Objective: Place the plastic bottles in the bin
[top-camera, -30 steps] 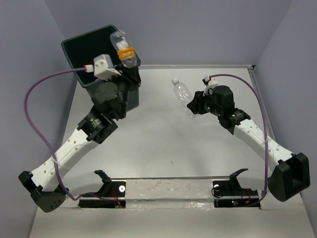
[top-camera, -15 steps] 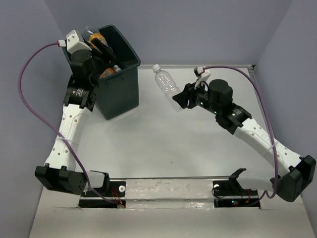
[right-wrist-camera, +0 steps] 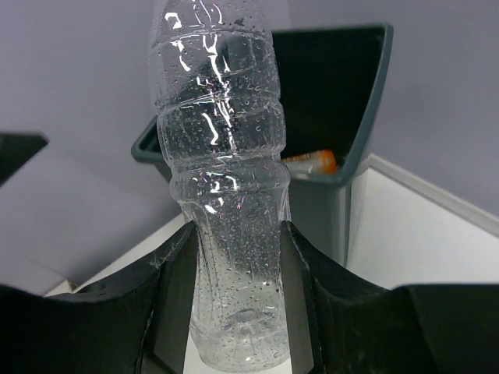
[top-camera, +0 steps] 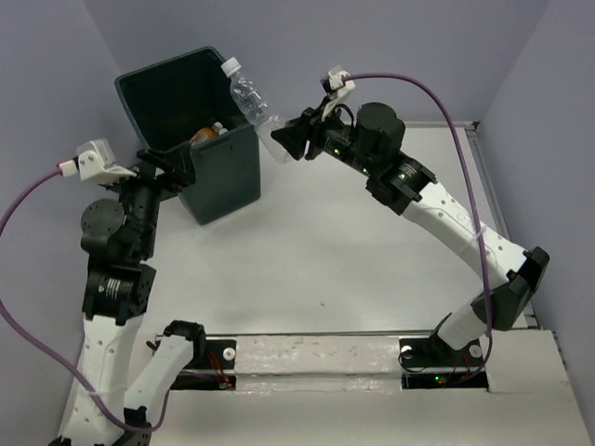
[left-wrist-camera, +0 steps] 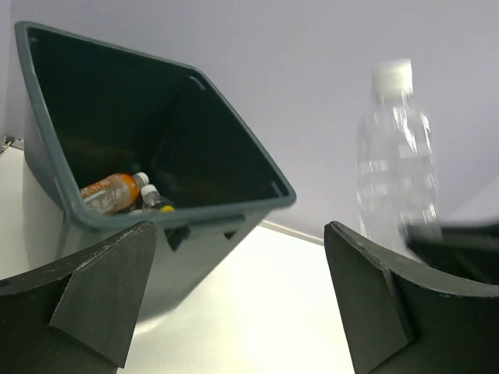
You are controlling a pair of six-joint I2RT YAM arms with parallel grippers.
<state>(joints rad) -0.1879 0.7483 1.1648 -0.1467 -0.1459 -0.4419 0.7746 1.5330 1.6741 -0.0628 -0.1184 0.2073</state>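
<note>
The dark green bin [top-camera: 226, 177] stands at the far left of the table. Inside it lie an orange-labelled bottle [left-wrist-camera: 107, 192] and a second small bottle [left-wrist-camera: 157, 200]; the orange one also shows in the top view [top-camera: 205, 136]. My right gripper [top-camera: 286, 141] is shut on the base of a clear, white-capped plastic bottle [top-camera: 250, 97], which is tilted over the bin's right rim. In the right wrist view that bottle [right-wrist-camera: 226, 156] fills the gap of the gripper [right-wrist-camera: 238, 300]. My left gripper [top-camera: 172, 165] is open and empty at the bin's near-left corner, seen as [left-wrist-camera: 238, 292].
Grey-violet walls close the table at the back and on both sides. The right arm [top-camera: 437, 209] reaches across the far middle of the table. A purple cable [top-camera: 28, 209] loops out from the left wrist.
The left gripper opened, dropped its orange-labelled bottle into the bin, and drew back to the near left. The right arm carried the clear bottle up and left to the bin.
</note>
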